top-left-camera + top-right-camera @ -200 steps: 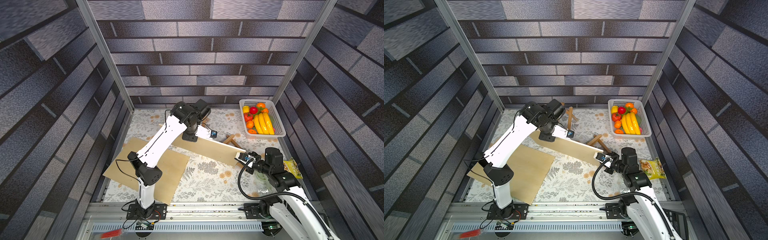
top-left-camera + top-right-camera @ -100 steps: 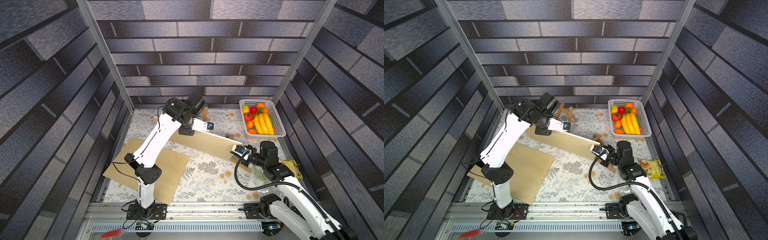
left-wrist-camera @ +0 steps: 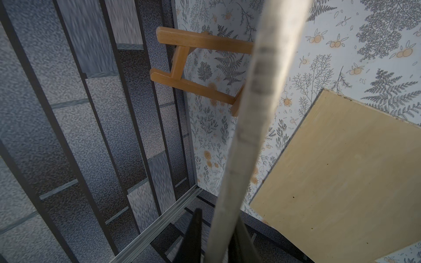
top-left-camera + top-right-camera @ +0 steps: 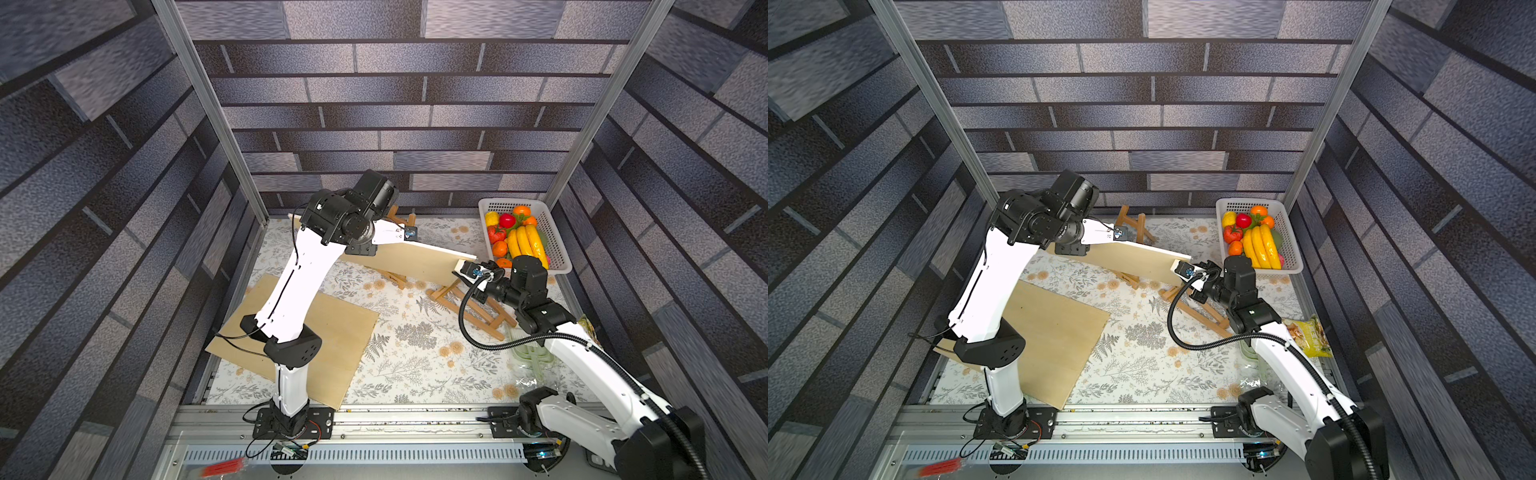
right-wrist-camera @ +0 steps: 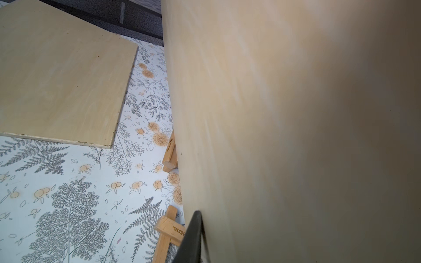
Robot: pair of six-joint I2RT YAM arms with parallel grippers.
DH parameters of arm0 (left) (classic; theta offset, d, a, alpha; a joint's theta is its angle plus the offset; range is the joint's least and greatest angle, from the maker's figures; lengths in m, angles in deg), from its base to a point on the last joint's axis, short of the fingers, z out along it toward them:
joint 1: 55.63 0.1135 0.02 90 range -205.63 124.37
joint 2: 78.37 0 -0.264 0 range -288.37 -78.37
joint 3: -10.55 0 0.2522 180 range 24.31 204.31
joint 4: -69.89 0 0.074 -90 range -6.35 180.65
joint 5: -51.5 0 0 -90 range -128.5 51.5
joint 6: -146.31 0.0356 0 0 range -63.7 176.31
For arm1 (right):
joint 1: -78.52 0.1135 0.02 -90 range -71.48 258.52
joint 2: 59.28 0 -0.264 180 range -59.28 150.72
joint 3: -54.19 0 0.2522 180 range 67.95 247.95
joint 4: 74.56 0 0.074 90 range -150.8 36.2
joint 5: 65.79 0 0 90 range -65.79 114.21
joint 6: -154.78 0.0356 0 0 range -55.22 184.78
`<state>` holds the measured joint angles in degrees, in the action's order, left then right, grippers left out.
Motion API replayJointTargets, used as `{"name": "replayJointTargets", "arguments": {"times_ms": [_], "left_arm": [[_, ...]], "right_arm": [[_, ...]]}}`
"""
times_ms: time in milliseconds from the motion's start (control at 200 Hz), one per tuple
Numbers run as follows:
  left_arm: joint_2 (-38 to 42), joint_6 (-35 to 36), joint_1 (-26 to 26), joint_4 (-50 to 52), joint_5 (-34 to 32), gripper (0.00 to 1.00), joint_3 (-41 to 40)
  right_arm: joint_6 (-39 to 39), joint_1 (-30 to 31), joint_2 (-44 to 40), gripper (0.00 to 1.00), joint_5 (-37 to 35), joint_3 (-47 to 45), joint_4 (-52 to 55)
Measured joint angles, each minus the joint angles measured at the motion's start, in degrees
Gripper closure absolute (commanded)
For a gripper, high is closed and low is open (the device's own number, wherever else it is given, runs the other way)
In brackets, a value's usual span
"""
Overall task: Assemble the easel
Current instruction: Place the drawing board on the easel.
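pale thin plywood board (image 4: pixel 415 262): held on edge, above light wooden easel frame (image 5: pixel 169 230) on floral table (image 4: pixel 415 353) | left gripper (image 4: pixel 411 237) clamps its top edge, right gripper (image 4: pixel 458 266) pinches its end, sharing the weight | likely for seating on the frame

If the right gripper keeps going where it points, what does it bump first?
The lifted board. The right gripper pinches its end, and the board stretches straight ahead of it. Past the board, depth is hard to judge.
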<state>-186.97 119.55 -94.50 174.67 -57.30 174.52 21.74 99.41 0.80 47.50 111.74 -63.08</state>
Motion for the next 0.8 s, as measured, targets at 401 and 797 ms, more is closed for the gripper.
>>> {"name": "replayJointTargets", "arguments": {"times_ms": [401,797], "left_arm": [[-6.93,2.58,5.09,-0.79,0.9,1.0,2.23],[-7.45,4.5,5.35,-1.49,0.11,1.0,2.89]], "right_arm": [[2.97,2.62,6.56,1.0,-5.46,0.83,-2.97],[4.61,3.28,7.37,1.0,-6.23,0.83,-4.04]]}}
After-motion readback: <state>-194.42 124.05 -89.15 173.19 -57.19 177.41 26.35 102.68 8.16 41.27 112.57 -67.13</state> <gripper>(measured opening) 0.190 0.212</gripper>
